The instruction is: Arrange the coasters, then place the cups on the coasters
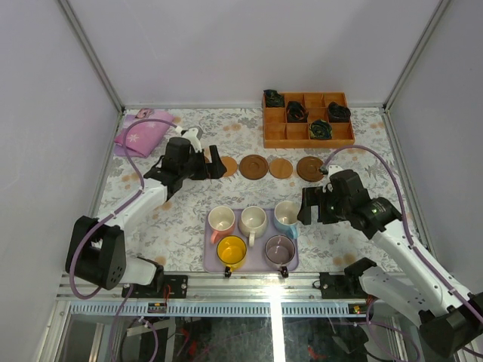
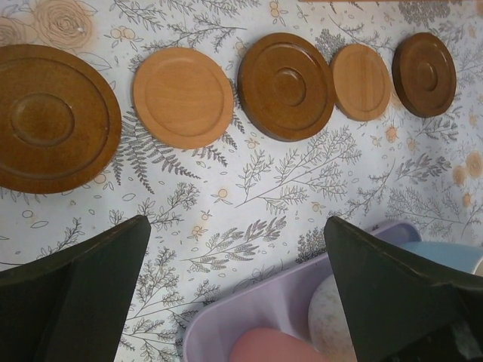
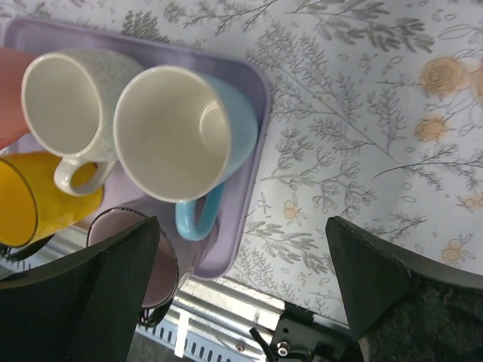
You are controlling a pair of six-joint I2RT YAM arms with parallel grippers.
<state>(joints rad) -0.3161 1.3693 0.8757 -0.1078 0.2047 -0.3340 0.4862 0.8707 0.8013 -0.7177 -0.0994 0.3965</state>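
Right now the risk is crowding: five small handled ceramic cups (yellow, pink, cream, greyish purple, light blue, three with pale insides) stand packed upright on the flat lavender tray, so a finger dropping for one may knock a neighbour or snag a handle. Five flat round brown wooden coasters lie in a tight row on the floral tablecloth behind the tray, dark rimmed alternating with smaller tan. Left gripper over that row, right gripper by the tray's right edge, both spread wide, empty
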